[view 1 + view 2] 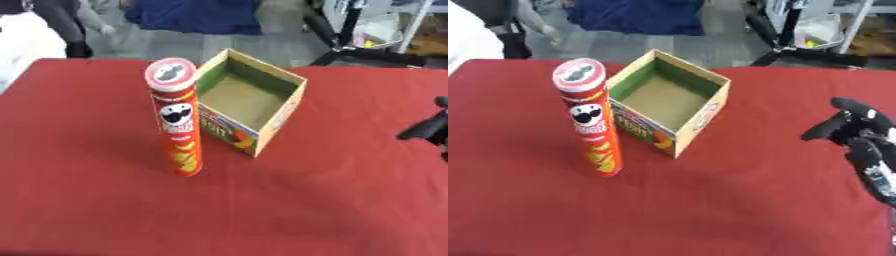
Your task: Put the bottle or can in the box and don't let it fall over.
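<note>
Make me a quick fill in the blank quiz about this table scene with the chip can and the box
1. The tall red can stands ____ on the red tablecloth.
2. The cardboard box beside the can is open at the top and holds ____.
3. The only robot hand in view is the ____ hand, at the table's right edge.
4. The can is ____ the box, not inside it.

Missing words: upright; nothing; right; outside
</note>
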Tool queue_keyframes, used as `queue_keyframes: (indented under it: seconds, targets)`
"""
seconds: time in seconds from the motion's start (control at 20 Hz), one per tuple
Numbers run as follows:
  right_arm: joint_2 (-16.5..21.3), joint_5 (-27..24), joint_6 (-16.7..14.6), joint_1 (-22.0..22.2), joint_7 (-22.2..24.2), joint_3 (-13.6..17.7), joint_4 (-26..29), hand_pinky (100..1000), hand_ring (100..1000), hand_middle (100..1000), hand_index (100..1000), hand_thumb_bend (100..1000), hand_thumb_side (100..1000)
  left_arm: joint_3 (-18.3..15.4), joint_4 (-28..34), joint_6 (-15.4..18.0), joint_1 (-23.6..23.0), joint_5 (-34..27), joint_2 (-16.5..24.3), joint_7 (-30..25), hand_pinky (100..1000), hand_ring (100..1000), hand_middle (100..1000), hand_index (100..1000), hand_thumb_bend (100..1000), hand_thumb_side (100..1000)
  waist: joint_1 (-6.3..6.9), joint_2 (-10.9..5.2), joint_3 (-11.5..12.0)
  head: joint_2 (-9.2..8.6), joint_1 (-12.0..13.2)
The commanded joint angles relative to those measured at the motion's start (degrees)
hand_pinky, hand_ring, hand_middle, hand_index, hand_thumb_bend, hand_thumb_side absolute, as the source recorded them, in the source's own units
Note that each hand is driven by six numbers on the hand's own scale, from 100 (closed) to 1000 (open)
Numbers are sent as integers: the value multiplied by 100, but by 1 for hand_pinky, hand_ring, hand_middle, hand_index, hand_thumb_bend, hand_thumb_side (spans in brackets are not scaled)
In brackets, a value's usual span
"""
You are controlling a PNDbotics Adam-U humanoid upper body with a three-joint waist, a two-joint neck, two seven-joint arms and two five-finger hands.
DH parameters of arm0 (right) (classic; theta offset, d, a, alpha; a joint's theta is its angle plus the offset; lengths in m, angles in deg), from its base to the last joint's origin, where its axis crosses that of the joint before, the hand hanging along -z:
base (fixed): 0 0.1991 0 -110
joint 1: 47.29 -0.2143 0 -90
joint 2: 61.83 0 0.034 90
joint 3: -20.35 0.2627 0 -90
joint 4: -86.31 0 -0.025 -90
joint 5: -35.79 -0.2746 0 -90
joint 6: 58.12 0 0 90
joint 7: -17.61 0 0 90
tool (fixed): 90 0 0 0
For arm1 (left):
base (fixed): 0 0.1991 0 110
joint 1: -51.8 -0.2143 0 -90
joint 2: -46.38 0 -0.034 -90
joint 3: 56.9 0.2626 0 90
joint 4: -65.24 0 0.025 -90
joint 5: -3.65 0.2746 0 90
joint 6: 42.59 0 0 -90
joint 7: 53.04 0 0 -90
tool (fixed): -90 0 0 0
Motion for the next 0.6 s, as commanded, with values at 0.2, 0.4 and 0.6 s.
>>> queue_keyframes:
  seconds: [0.2,0.4,0.6]
  targets:
    - [148,43,3,-38,-7,20,133,691,658,573,899,100,524,220,-794,176,827,540,143,-172,980,1000,1000,1000,100,538,13,-22,17,-66,1]
    - [144,54,-2,-42,-10,26,133,691,658,572,899,100,524,348,-1347,125,1380,880,-21,-498,977,1000,1000,1000,100,559,8,-2,33,-81,-5]
    - [135,62,-1,-47,-22,34,133,691,657,572,899,100,524,423,-1898,293,1731,1219,-233,-602,955,1000,1000,998,100,558,0,10,46,-111,-20]
